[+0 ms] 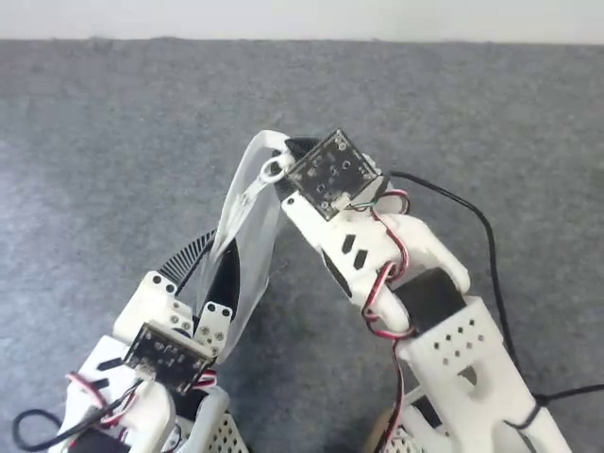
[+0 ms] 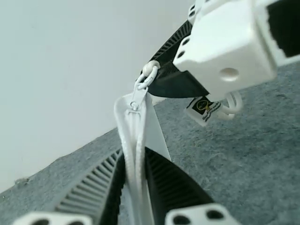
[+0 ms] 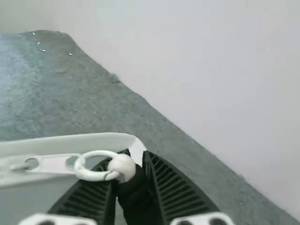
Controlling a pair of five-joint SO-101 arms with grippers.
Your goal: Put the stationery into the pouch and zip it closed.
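The pouch (image 1: 247, 236) was held clear of the table (image 1: 94, 142), strung lengthwise between the two arms. Its long axis ran from the left gripper (image 1: 212, 272) at the near end to the right gripper (image 1: 288, 159) at the far corner. The left jaws were clamped on the pouch's zip edge. The right jaws were pressed together on the zipper pull (image 1: 274, 171), just behind its ring. The slider (image 2: 135, 104) was seen at the far end of the zip, close beside the right jaws, so little or no travel was judged to be left. Whether the stationery lay inside could not be made out through the cloudy wall.
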